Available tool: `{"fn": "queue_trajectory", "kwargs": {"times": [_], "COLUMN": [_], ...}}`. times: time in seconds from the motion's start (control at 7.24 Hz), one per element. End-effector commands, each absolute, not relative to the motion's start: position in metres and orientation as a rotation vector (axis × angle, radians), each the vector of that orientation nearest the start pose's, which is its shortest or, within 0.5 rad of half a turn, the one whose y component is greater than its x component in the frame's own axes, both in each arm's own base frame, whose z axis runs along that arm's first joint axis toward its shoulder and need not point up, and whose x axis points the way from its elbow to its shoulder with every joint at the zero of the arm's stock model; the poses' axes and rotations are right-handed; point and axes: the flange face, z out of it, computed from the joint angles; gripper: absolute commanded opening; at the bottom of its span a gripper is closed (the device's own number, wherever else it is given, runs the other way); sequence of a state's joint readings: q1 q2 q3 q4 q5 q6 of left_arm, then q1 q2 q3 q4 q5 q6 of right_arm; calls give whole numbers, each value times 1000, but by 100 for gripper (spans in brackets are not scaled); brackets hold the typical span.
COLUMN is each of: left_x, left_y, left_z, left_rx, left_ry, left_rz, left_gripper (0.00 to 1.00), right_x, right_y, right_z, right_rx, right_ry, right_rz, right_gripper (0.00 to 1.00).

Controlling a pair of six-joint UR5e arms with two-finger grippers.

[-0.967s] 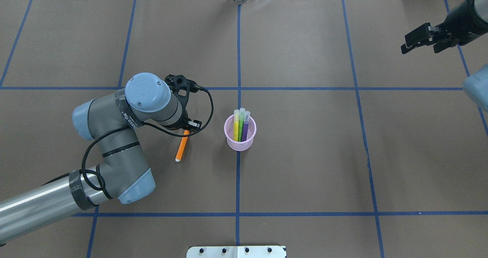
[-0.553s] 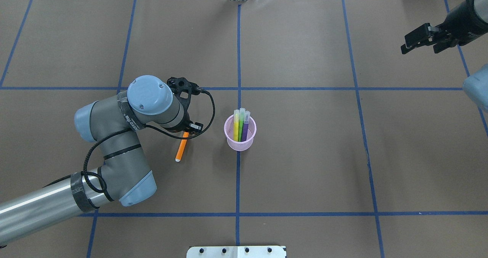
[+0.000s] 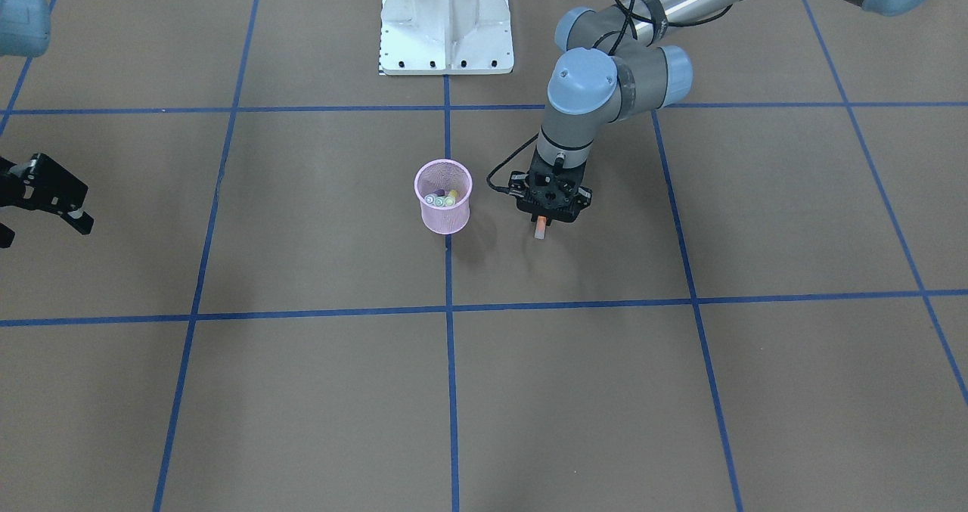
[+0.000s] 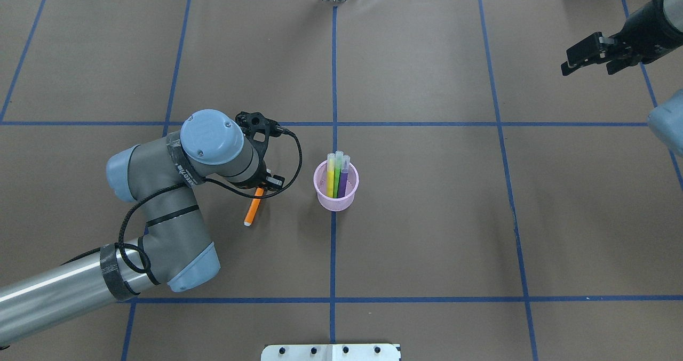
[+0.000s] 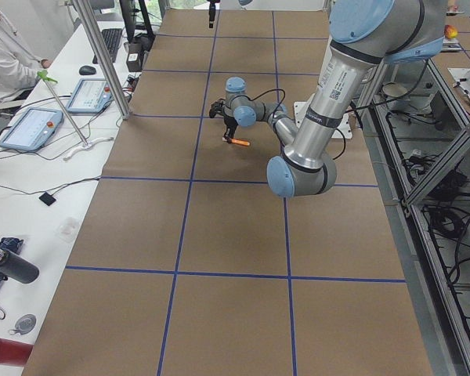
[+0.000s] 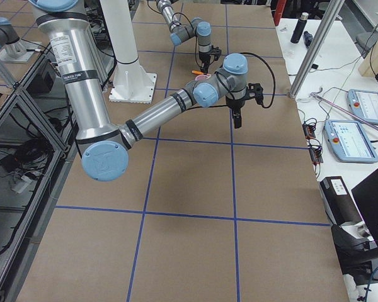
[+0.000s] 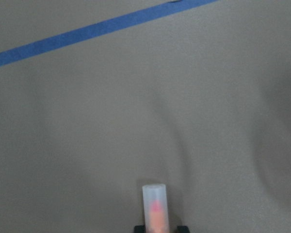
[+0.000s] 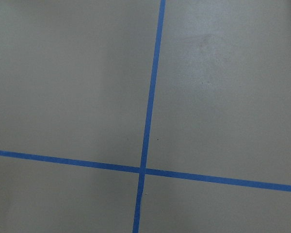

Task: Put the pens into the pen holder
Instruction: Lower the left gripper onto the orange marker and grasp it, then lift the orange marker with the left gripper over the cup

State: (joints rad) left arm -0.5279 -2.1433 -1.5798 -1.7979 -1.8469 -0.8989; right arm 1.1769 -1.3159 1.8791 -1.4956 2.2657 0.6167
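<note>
Closing on the orange pen [image 4: 254, 206] near its top end, the left gripper [image 3: 540, 219] hangs over the brown table [image 4: 427, 233] with both fingers around the barrel. In the overhead view the pen runs out from under the wrist toward 7 o'clock. In the left wrist view its pale translucent cap [image 7: 155, 199] points up the picture, with dark fingertips [image 7: 179, 229] just showing on either side at the bottom edge. Whether the cap touches the surface I cannot tell. The pink mesh pen holder [image 4: 335, 202] stands upright at 3 o'clock from that gripper, close by but apart from it, on a blue tape line [image 4: 334, 83]. Inside it, a yellow pen [image 4: 330, 177], a green pen [image 4: 337, 175] and a purple pen [image 4: 344, 178] lean together, caps up. The right gripper [image 4: 587, 67] sits far off toward 2 o'clock, near the table's far corner, with its fingers spread apart and nothing between them. Its wrist camera sees only bare table and crossing tape.
</note>
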Motion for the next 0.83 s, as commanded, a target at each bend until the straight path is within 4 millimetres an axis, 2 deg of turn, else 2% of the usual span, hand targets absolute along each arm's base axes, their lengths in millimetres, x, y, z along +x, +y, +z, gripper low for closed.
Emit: {"fn": "queue_trajectory", "kwargs": {"times": [0.0,0.14,0.28,0.41,0.69], "left_x": [542,525,496,478,467], "left_y": [-441,-442,-442,-434,-424], "left_z": [286,263,226,195,163], "left_rx": [255,296,371,464,666], "left_ry": [831,869,944,1056,1281], "left_rz": [249,252,242,255,262], "left_gripper": [0,0,0,0,0], "right_x": [-153,-153,-153,-152,-151], "right_y": [-548,-548,-548,-548,-548], "right_z": [366,366,366,366,365], "right_rx": [211,210,210,208,209], "right_ry": [-883,-883,-884,-885,-889], "right_rz": [-16,-14,-16,-15,-14], "right_gripper": [100,100,100,100,100]}}
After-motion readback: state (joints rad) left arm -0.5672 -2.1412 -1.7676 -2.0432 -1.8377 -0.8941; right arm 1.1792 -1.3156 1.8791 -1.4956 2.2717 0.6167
